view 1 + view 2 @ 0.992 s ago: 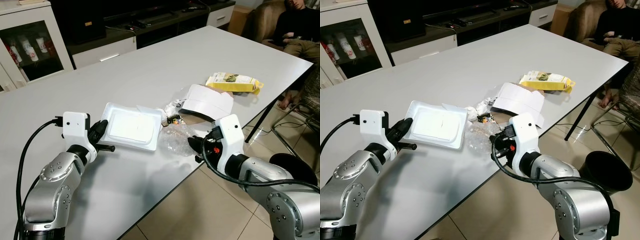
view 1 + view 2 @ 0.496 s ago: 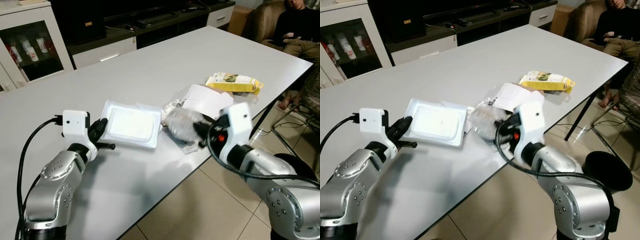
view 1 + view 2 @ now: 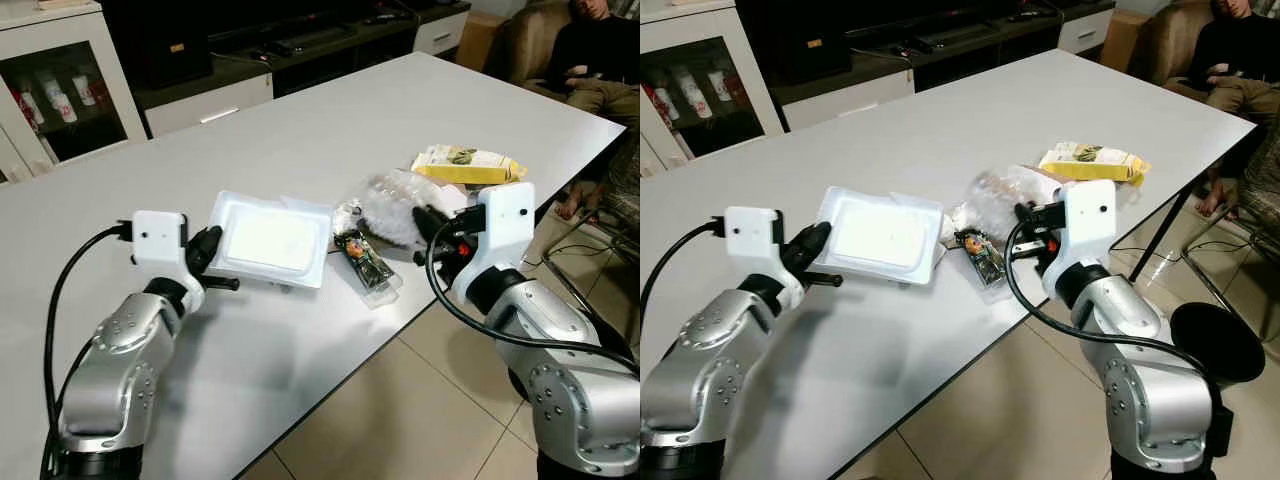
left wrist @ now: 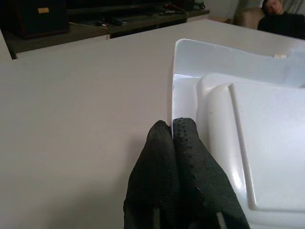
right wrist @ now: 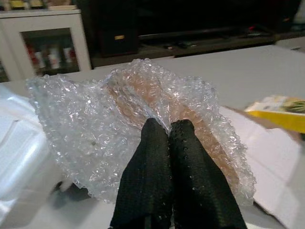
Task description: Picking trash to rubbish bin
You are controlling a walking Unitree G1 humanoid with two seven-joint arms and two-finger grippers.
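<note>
- My right gripper (image 5: pixel 164 131) has its two black fingers pressed together on a sheet of bubble wrap (image 5: pixel 138 124), which it holds off the white table (image 3: pixel 300 130); the sheet bunches and fans out ahead of the fingertips.
- My left gripper (image 4: pixel 172 129) has its fingers closed on the near rim of a white plastic tray (image 3: pixel 272 240); the tray stretches away in front of the fingertips, and its far side appears tipped slightly up from the table.
- Between the two grippers, just off the tray's far edge, a small clear packet with dark printed contents (image 3: pixel 365 265) lies flat on the table.
- Close to that packet, toward the right gripper's bubble wrap, I see a small wad of white crumpled paper (image 3: pixel 347 213).
- Beyond the right gripper, further along the table edge, lies a yellow snack bag (image 3: pixel 468 164).
- Under and behind the bubble wrap there is a white flat piece like card or paper (image 5: pixel 274 157); I cannot tell exactly what it is.
- On the floor below my right arm, off the table's edge, stands a black rubbish bin (image 3: pixel 1225 345).
- A person (image 3: pixel 600 50) sits on a sofa past the far table corner.
</note>
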